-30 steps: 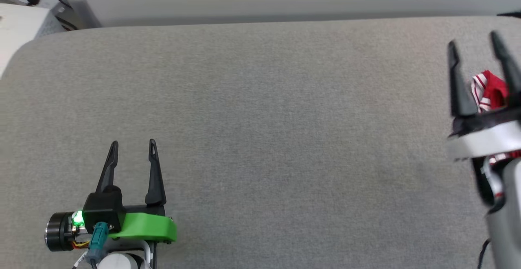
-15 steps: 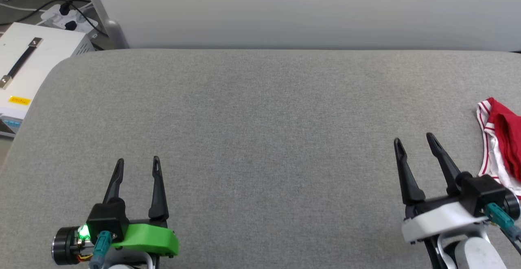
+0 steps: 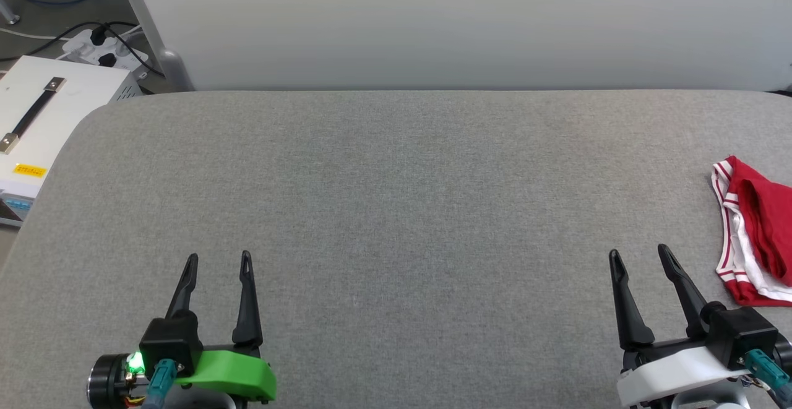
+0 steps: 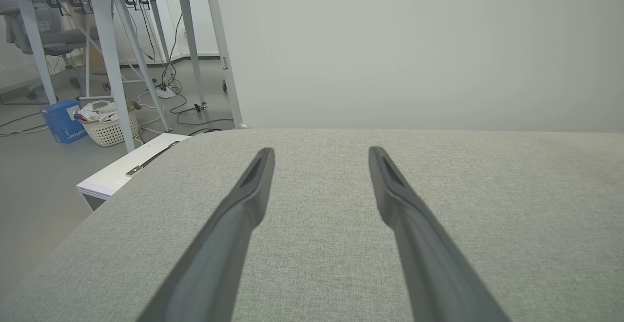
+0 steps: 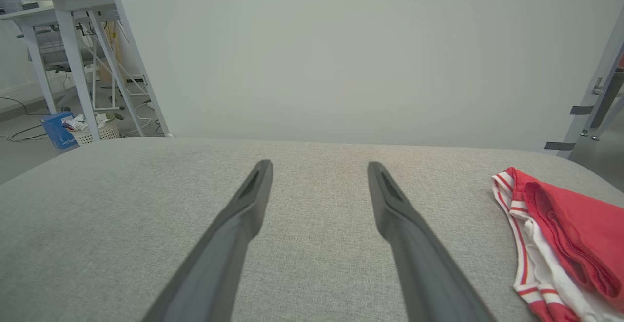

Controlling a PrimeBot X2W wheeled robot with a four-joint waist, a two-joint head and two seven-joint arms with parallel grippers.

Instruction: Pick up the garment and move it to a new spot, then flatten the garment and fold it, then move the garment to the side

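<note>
Brightness: all three views evenly bright and diffuse; I can't pin down a single source.
Shadows: faint and soft-edged on the grey tabletop (image 3: pixel 396 211).
Glare: none on the cloth; the green lamp (image 3: pixel 132 363) by the left gripper (image 3: pixel 218 256) blooms slightly.
Focus: head view crisp; wrist views soften the fingers (image 4: pixel 219 263) toward the bottom edge (nearest the lens).
Distortion: desk legs (image 4: pixel 109 54) lean at the left wrist view's edge.
Colour: garment (image 3: pixel 758 223) red saturated, folds legible.
</note>
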